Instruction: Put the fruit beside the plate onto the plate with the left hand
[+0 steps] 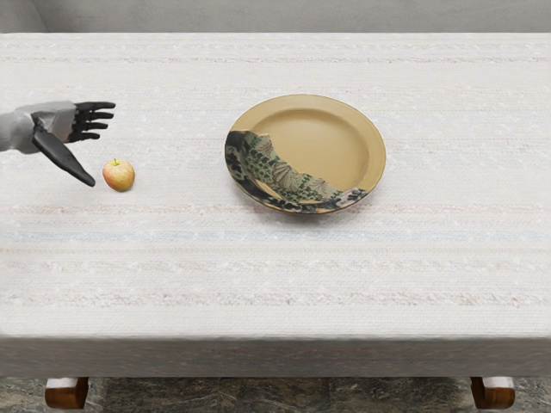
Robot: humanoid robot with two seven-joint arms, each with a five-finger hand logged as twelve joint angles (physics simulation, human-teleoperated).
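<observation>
A small yellow-red apple [119, 175] lies on the table to the left of the plate. The plate [344, 138] is tan with a dark mountain pattern along its lower left rim; nothing lies on it. My left hand [82, 138] comes in from the left edge, just up and left of the apple, with its fingers spread and its thumb pointing down towards the fruit. It holds nothing and does not touch the apple.
The table [275, 275] is covered with a pale woven cloth. Its front edge runs near the bottom of the view, with two wooden legs below it.
</observation>
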